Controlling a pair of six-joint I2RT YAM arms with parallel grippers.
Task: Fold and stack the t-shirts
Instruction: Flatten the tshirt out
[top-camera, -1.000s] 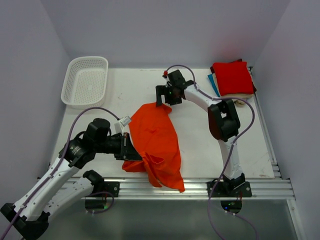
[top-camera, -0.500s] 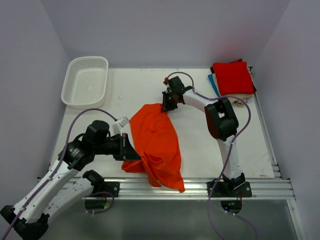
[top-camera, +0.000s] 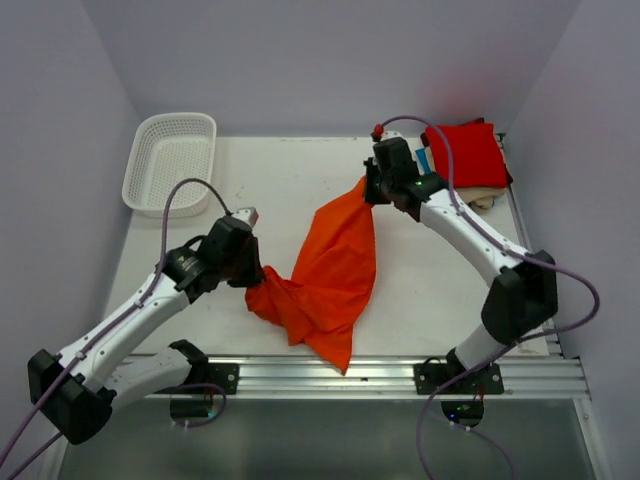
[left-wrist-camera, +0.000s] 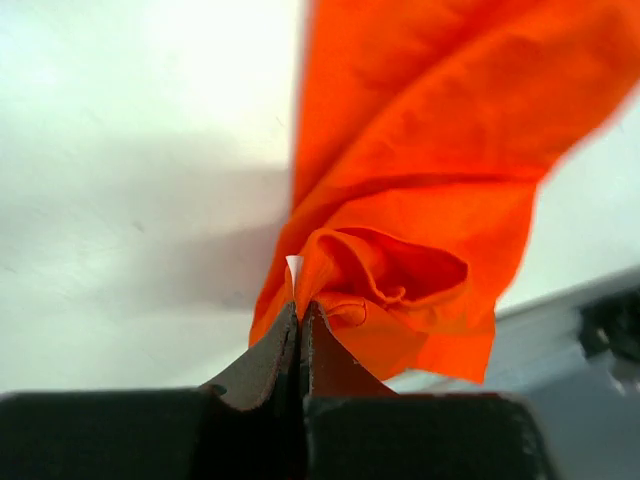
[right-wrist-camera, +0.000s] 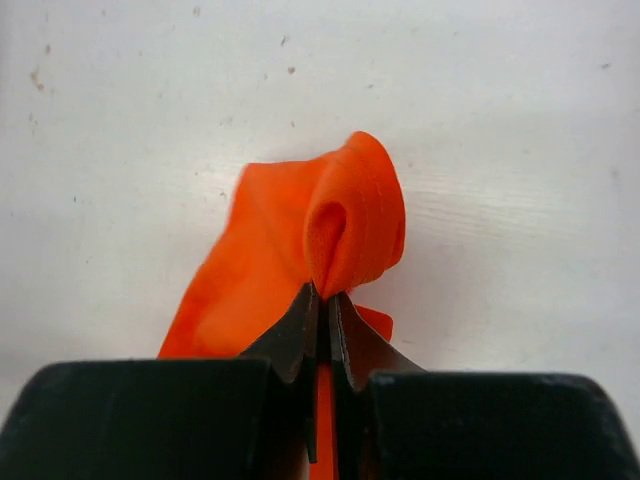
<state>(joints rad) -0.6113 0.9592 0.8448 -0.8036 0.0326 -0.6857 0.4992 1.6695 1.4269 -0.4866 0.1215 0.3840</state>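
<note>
One orange t-shirt (top-camera: 335, 265) sags between both grippers. The left gripper (left-wrist-camera: 300, 312) is clenched on a bunched edge at the shirt's lower end, and the right gripper (right-wrist-camera: 322, 298) pinches a fold at its upper end. Folded t-shirts (top-camera: 465, 155), red on top, lie just right of the right gripper. A white basket (top-camera: 170, 160) sits well beyond the left gripper.

Matt orange cloth t-shirt (top-camera: 335, 270), white plastic basket (top-camera: 170, 160)
</note>
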